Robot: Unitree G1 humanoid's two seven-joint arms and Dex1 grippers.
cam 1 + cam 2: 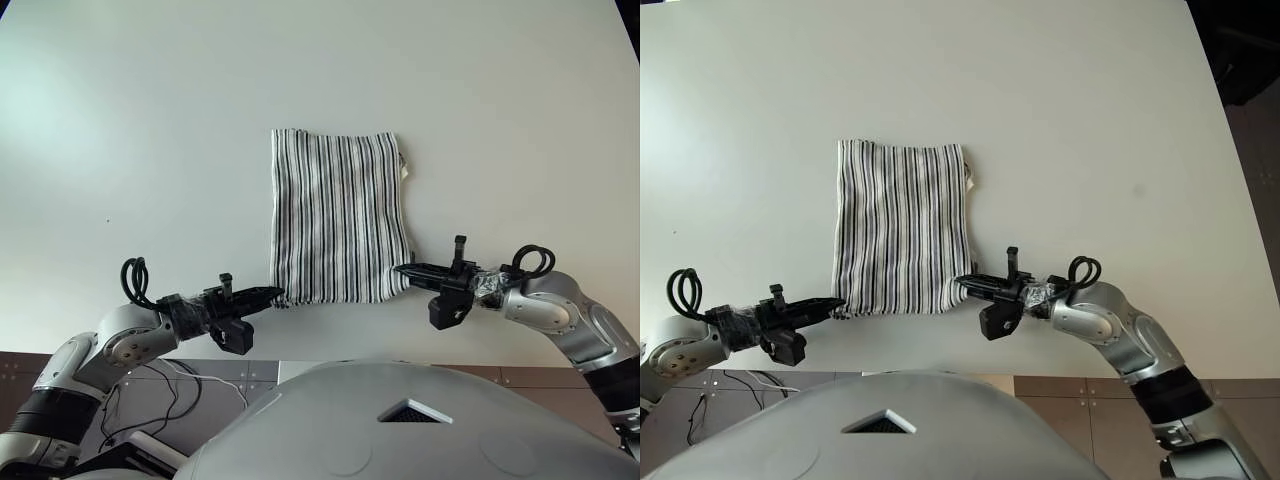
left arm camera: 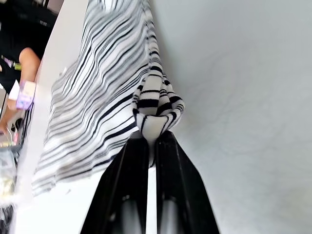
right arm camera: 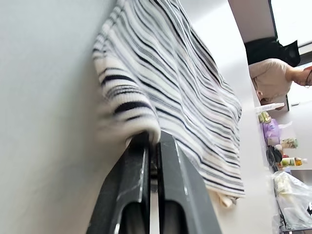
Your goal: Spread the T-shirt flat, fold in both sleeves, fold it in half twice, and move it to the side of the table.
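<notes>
left pincer (image 1: 278, 293) grips T-shirt (image 1: 338, 215) near-left corner | right pincer (image 1: 400, 268) grips near-right corner | seemingly folded

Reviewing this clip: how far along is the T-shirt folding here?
Done, apparently: no sleeves stick out and the T-shirt lies as a compact striped rectangle, so spreading, sleeve folds and probably one halving are finished. In hand: the left gripper and right gripper are each shut on a near corner. Left: likely another half fold, then the move aside; it sits central on the table.
</notes>
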